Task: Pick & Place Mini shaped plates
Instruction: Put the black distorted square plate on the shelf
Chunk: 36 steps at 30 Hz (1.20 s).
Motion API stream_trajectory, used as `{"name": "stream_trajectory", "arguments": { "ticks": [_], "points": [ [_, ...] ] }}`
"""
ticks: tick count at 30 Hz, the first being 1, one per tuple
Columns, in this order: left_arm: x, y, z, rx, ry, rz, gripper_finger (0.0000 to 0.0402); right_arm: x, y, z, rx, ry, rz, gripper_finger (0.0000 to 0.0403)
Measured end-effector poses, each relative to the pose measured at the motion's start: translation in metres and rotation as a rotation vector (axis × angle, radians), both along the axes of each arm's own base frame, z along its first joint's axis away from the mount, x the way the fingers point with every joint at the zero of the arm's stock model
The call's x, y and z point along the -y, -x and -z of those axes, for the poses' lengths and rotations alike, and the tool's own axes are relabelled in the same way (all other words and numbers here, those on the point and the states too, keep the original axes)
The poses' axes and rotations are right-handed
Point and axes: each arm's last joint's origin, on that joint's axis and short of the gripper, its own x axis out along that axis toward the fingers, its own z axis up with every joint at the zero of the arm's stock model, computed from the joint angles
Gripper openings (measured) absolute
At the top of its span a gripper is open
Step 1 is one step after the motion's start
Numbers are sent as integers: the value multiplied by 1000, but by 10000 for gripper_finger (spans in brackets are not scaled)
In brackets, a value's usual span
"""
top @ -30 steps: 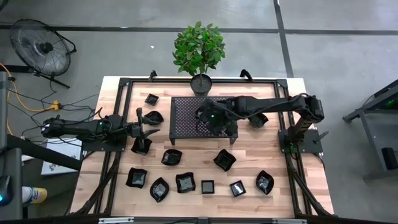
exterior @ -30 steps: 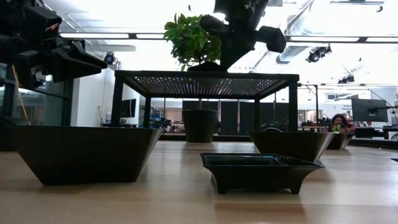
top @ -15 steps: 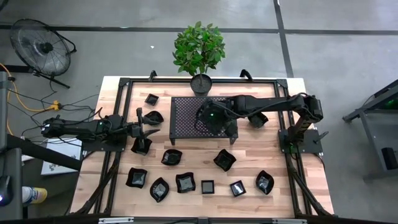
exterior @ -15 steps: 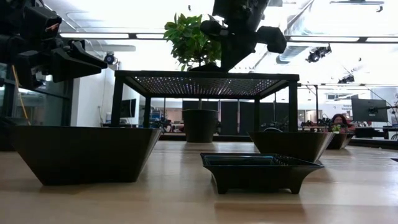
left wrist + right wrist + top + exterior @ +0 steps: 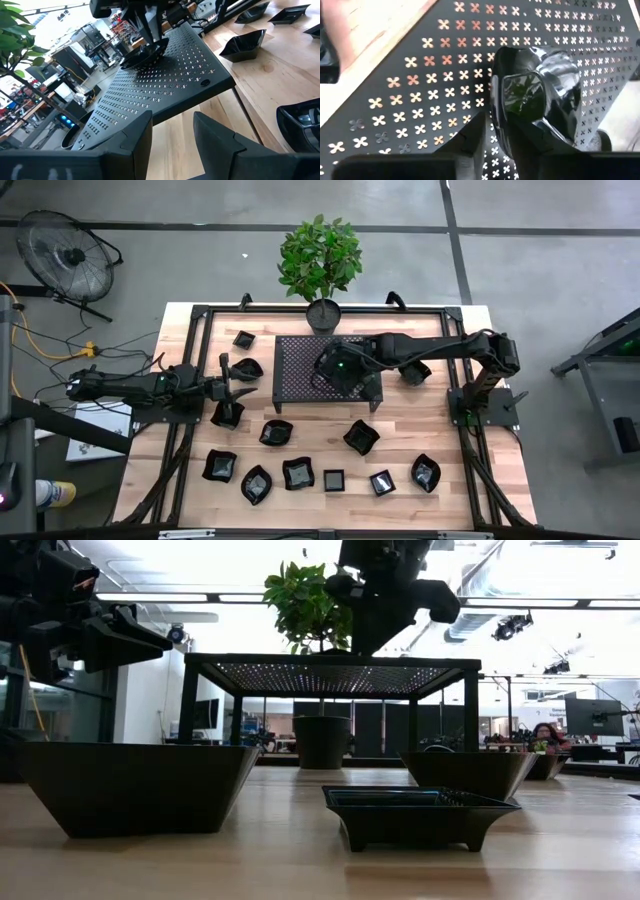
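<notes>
The right gripper (image 5: 329, 373) reaches over the black perforated rack (image 5: 296, 370) at the far middle of the desk (image 5: 440, 430). Its fingers (image 5: 470, 142) straddle the rim of a glossy black wavy-edged plate (image 5: 536, 92) that sits on the rack's top, hollow side up and tipped a little; its long axis cannot be told. The fingers stand narrowly parted about the rim, and whether they grip it cannot be told. In the left wrist view the plate (image 5: 146, 54) rests on the rack's far part beneath that gripper.

The left gripper (image 5: 228, 388) hangs over the desk's left side, just left of the rack, fingers (image 5: 131, 137) parted and holding nothing.

Other mini plates (image 5: 300, 473) lie scattered across the near half of the desk.

Against the picture of half a second ago, the right arm has barely shifted and the plate sits in the same spot; the left arm is unchanged.
</notes>
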Motion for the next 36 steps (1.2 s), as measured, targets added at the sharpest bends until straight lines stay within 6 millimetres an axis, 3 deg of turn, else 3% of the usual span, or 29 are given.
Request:
{"name": "stream_trajectory", "arguments": {
  "ticks": [10, 19, 24, 30, 36],
  "points": [
    [0, 0, 0, 0, 0, 0, 140, -5, 14, -25, 112, -44, 170, 107],
    [0, 0, 0, 0, 0, 0, 140, -12, 53, -52, 143, -234, 545, 108],
    [0, 0, 0, 0, 0, 0, 140, -18, 74, -62, 111, -305, 651, 108],
    [0, 0, 0, 0, 0, 0, 140, -25, 95, -66, 57, -384, 795, 108],
    [0, 0, 0, 0, 0, 0, 140, -34, 123, -43, 72, -508, 839, 108]
  ]
}}
